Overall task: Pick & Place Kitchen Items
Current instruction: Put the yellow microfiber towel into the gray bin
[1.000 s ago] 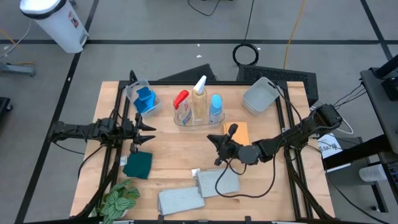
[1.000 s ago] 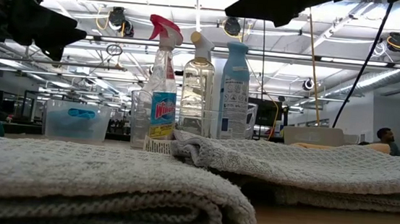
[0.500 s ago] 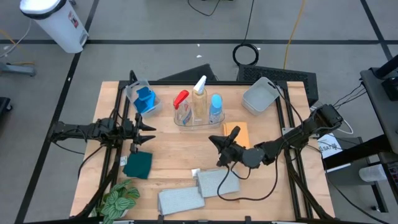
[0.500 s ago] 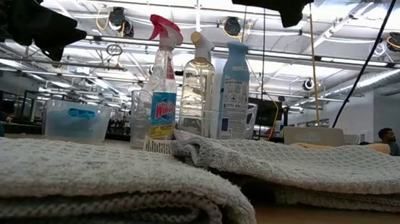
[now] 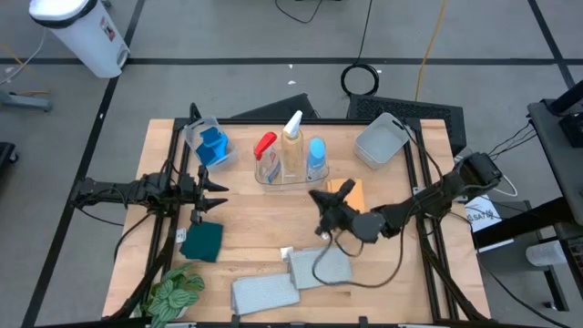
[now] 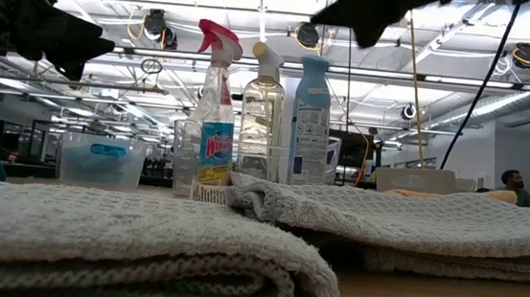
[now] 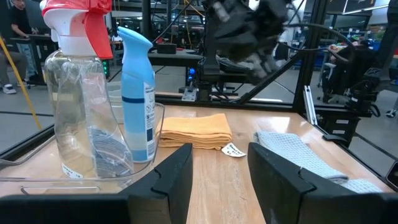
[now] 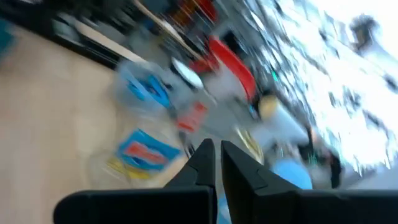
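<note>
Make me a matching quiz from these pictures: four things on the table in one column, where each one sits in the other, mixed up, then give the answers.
Things:
1. blue sponge
2. teal cloth
3. red-trigger bottle
4. plant

Places:
A. at the table's near left corner
B. in the clear tub at the far left
C. in the clear tray with two other bottles
D. flat on the wood, just to the near side of the left pincer

Pairs: 1-B, 2-D, 3-C, 4-A
</note>
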Controlling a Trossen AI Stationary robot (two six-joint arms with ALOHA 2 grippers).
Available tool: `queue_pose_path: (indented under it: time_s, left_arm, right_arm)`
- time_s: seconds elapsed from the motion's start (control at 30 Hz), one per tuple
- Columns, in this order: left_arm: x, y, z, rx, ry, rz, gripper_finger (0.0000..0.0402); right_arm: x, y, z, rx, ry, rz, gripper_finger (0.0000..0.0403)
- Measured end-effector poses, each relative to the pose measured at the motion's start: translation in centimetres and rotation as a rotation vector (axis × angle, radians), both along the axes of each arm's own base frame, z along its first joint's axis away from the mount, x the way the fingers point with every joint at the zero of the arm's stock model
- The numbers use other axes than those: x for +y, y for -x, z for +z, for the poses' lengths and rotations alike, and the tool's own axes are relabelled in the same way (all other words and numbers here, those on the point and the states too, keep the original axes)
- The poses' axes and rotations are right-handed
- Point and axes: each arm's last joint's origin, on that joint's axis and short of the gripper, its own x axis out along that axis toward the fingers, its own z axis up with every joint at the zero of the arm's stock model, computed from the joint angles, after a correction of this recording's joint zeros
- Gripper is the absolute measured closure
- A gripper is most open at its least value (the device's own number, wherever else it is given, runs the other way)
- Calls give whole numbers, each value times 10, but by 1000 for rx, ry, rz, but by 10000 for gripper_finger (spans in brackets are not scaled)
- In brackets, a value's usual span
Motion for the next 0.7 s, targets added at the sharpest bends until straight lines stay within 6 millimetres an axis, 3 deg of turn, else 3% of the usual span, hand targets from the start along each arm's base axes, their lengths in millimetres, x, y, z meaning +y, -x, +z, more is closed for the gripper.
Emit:
queue_pose_path:
  time_s: [0.13, 0.23, 0.4, 0.57, 0.7]
  left_arm:
    - [0, 0, 0, 0, 0, 0, 243]
    - [0, 0, 0, 0, 0, 0, 243]
    - [0, 0, 0, -1, 0, 0, 243]
    - [0, 0, 0, -2, 0, 0, 243]
    - [0, 0, 0, -4, 1, 0, 243]
  right_arm:
    - [-29, 1, -17, 7, -103, -71, 391]
    - [-53, 3, -24, 26, -323, -5, 364]
    - [-90, 20, -21, 112, -627, 36, 286]
    - [-115, 42, -15, 258, -707, 44, 202]
    - [-134, 58, -17, 402, -804, 73, 158]
